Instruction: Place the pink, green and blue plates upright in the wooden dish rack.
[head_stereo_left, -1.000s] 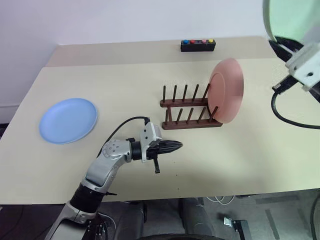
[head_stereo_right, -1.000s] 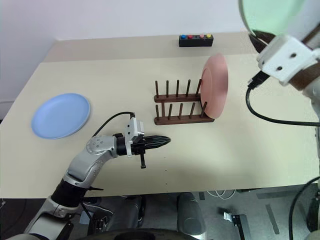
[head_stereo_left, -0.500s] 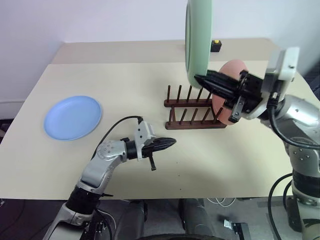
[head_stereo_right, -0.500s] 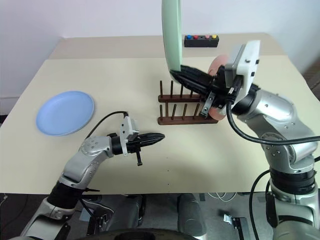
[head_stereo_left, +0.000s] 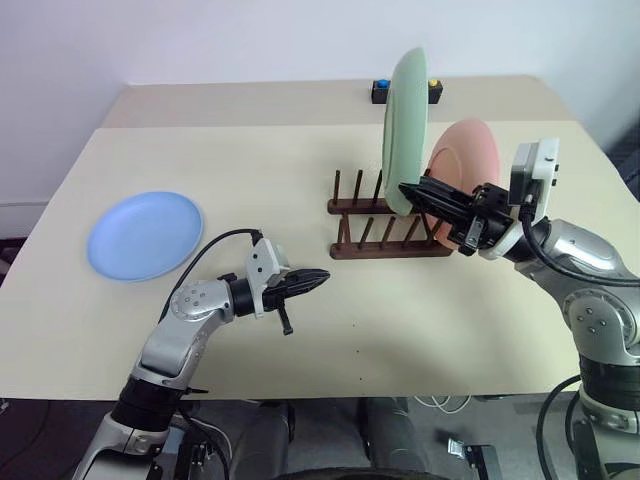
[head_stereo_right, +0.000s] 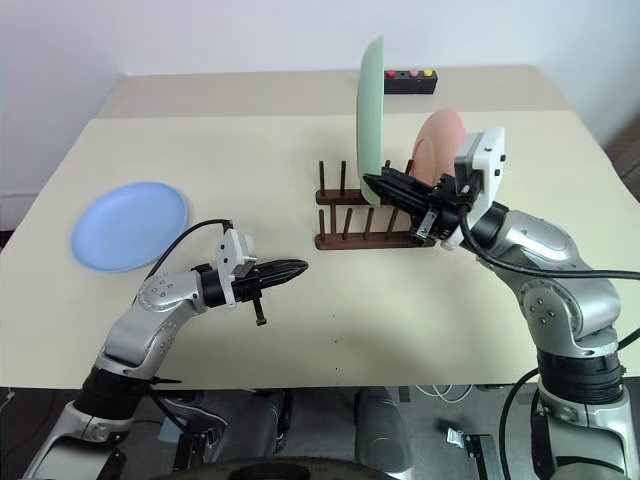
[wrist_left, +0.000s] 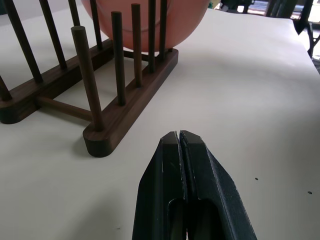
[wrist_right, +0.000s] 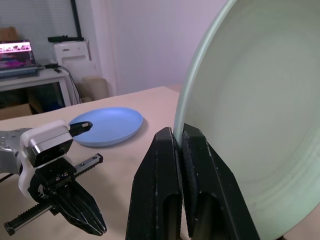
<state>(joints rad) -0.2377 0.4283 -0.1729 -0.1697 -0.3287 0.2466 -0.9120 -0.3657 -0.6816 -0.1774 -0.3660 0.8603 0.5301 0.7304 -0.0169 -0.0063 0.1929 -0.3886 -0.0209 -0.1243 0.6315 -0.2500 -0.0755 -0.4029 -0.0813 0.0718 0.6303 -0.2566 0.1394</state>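
The green plate is held on edge over the wooden dish rack, its lower rim still above the peg tops. My right gripper is shut on that lower rim, as the right wrist view also shows. The pink plate stands upright in the rack's right end, just right of the green one. The blue plate lies flat at the table's left. My left gripper is shut on nothing, hovering low in front of the rack's left end.
A small black box with coloured buttons sits at the back of the table, partly behind the green plate. Bare tabletop lies between the blue plate and the rack, and in front of the rack.
My right arm has come down and rolled, bringing the green plate from high at the right to on edge over the rack. The left gripper drifted slightly left. The camera shifted too.
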